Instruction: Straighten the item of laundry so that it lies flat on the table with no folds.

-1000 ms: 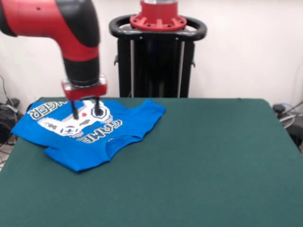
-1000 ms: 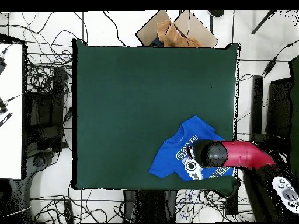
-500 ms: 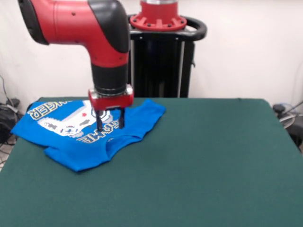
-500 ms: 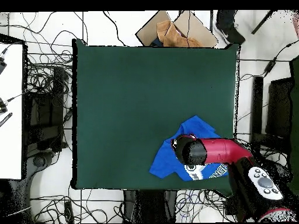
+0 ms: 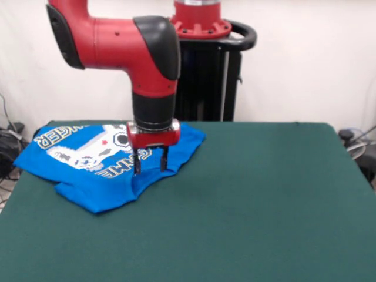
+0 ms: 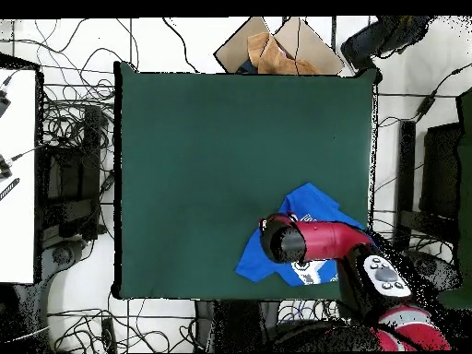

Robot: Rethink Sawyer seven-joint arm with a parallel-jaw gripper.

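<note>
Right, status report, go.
Gripper open, fingers down over the shirt's neckline. Blue T-shirt rumpled at the table corner, bottom part folded. Nothing in the way.

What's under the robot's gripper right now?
The gripper, fingers apart, hangs over the neckline of the blue T-shirt, lying on the green table. From overhead, the arm covers that part of the shirt.

Cables point(image 6: 69, 147) are strewn over the floor point(image 6: 396, 55). A cardboard box point(image 6: 277, 46) is set beyond one desk edge.
</note>
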